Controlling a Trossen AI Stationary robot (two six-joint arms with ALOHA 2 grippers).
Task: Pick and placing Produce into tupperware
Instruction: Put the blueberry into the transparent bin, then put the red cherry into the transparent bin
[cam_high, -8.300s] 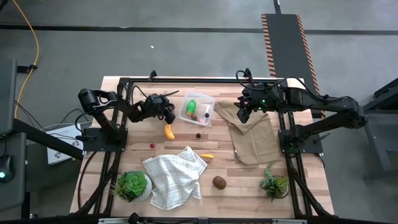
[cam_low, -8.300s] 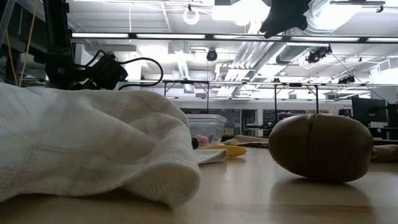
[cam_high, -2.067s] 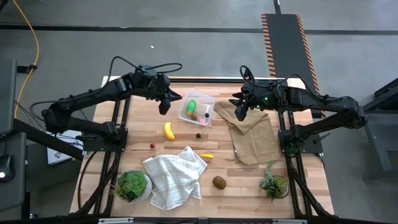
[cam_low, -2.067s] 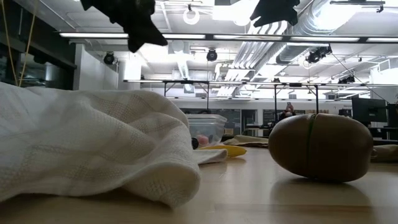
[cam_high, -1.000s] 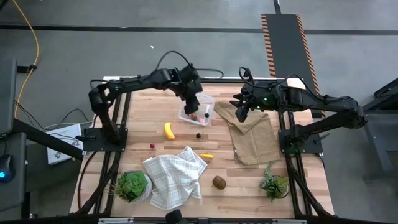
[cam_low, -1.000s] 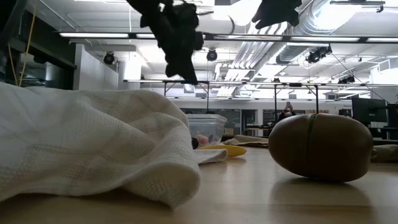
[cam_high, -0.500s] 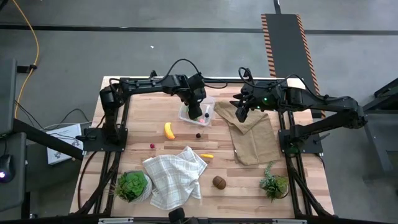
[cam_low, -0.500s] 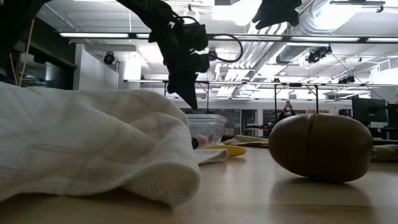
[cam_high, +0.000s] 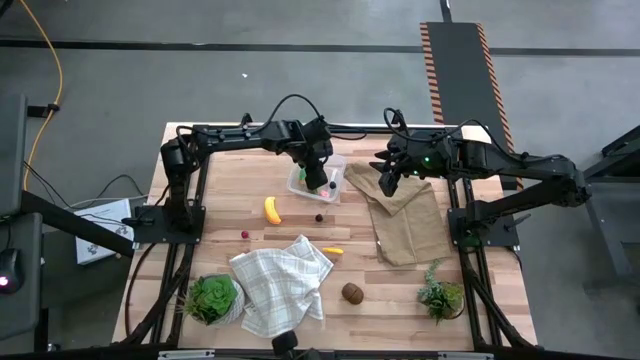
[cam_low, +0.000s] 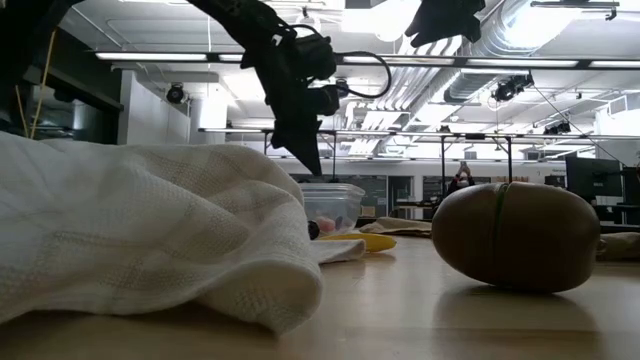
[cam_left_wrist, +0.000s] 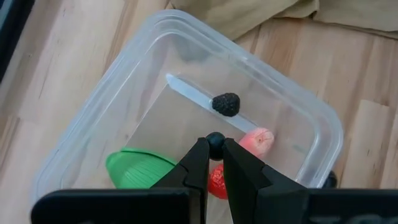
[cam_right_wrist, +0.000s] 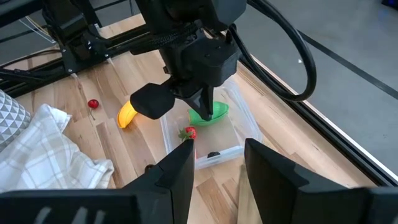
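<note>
The clear square tupperware (cam_high: 340, 166) stands at the table's far middle. It holds a green piece (cam_left_wrist: 138, 168), a red piece (cam_left_wrist: 216, 182), a pink piece (cam_left_wrist: 258, 140) and a dark berry (cam_left_wrist: 226, 104). My left gripper (cam_high: 319, 181) hangs over it, shut on another small dark berry (cam_left_wrist: 215, 140). On the table lie a yellow banana (cam_high: 271, 210), a red berry (cam_high: 244, 235), a dark berry (cam_high: 319, 217), a small yellow piece (cam_high: 333, 251) and a brown kiwi (cam_high: 352, 292). My right gripper (cam_high: 385, 181) waits open above the brown cloth (cam_high: 408, 222). My left gripper pinches the small dark berry (cam_left_wrist: 215, 140) between its two fingers (cam_left_wrist: 198, 163), at their free ends. The fingers come from above, slanting steeply down. The berry is lifted clear, above the inside of the tupperware.
A white checked cloth (cam_high: 281, 287) lies crumpled near the front middle, and it fills the left of the low view (cam_low: 150, 240). Leafy potted plants stand at the near left (cam_high: 212, 298) and near right (cam_high: 441, 297). Bare wood shows between banana and cloth.
My left gripper, more closed than before, has risen and moved right, from left of the tupperware to just over its inside. For the last half second it has kept still.
</note>
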